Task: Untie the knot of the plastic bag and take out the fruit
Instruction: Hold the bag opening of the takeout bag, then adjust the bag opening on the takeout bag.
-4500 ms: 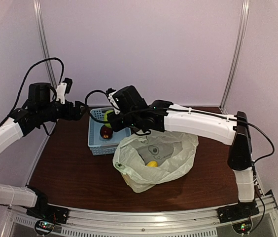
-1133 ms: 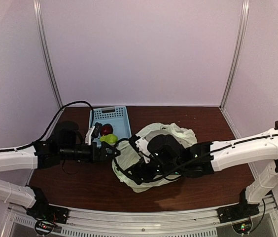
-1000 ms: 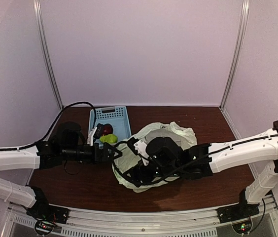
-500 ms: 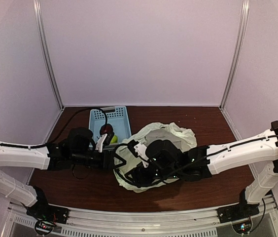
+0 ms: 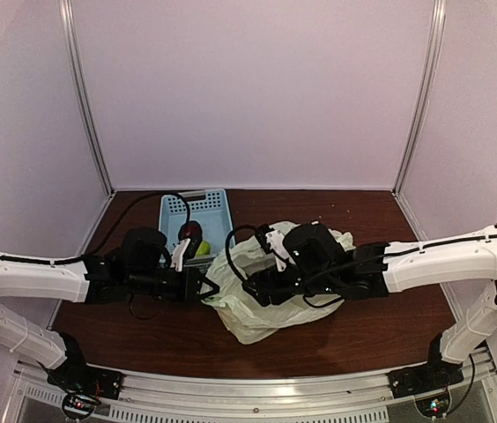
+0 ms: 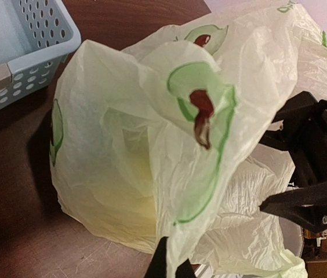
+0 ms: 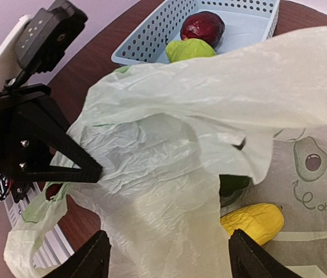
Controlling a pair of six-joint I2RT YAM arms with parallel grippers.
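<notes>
Left gripper (image 6: 170, 267): fingers almost closed, pinching a fold of the bag (image 6: 123, 145) at its left rim, with the plastic pulled up. Right gripper (image 7: 170, 233): spread wide and holding nothing; loose plastic drapes between its fingers, low over the bag's open mouth. Inside the bag: a yellow fruit (image 7: 253, 223) on the bottom and a dark green fruit (image 7: 233, 184) just beside it, partly hidden by plastic. The bag sits on the bench (image 5: 143, 326), near the blue basket (image 5: 197, 210). The basket holds a red fruit (image 7: 203, 26) and a green fruit (image 7: 189, 49), side by side.
</notes>
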